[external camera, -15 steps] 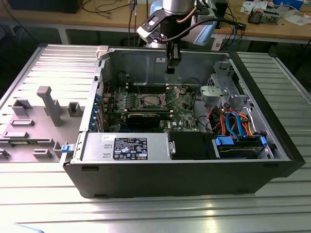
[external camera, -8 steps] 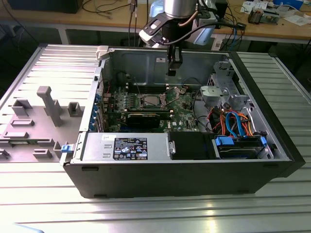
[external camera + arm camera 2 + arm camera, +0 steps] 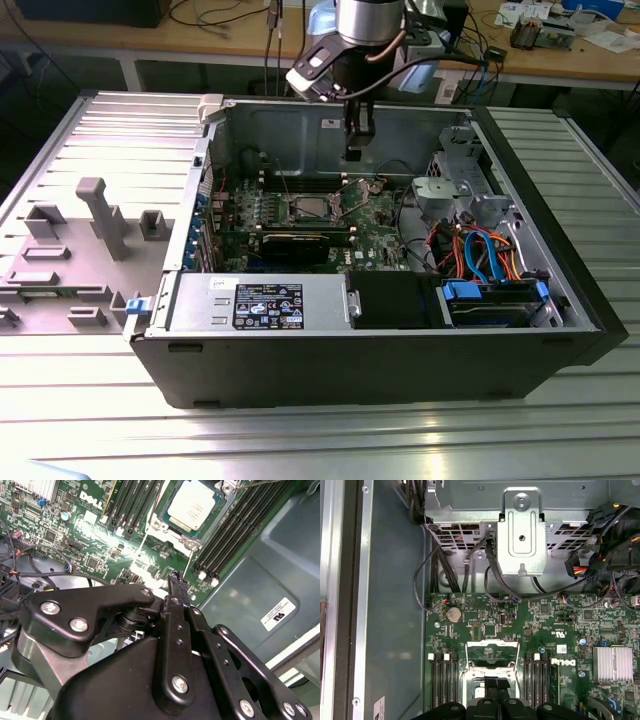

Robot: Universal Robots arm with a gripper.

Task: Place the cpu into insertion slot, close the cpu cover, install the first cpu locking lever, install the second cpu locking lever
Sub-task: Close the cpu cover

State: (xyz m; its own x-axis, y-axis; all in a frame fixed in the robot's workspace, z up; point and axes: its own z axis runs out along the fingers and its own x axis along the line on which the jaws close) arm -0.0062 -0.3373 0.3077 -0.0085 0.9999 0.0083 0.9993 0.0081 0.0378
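Plainly the cpu point(image 3: 194, 507) is already seated: in the second wrist view its dull silver face lies flat and square inside the insertion slot point(image 3: 161, 514), with the long black memory slots point(image 3: 227, 535) running along either side of that slot. The cpu cover point(image 3: 492, 643) is not down over the chip. In the first wrist view its thin metal frame sits just beside the slot with green circuit board point(image 3: 540, 630) showing through its window, so it appears to be swung back on its hinge, though the angle makes its tilt hard to judge. Left open like that, it leaves the seated chip uncovered. The gripper point(image 3: 175, 580) hangs above the slot, apart from it and a little toward the cover's side, with its fingers pressed together and nothing between them. A closed, narrow tip suits the cramped space around the slot, where open fingers could foul the memory slots. All of this sits inside the open computer case point(image 3: 400, 360), which lies on its side on the ribbed tabletop point(image 3: 300, 440) so the slot faces up toward the arm.
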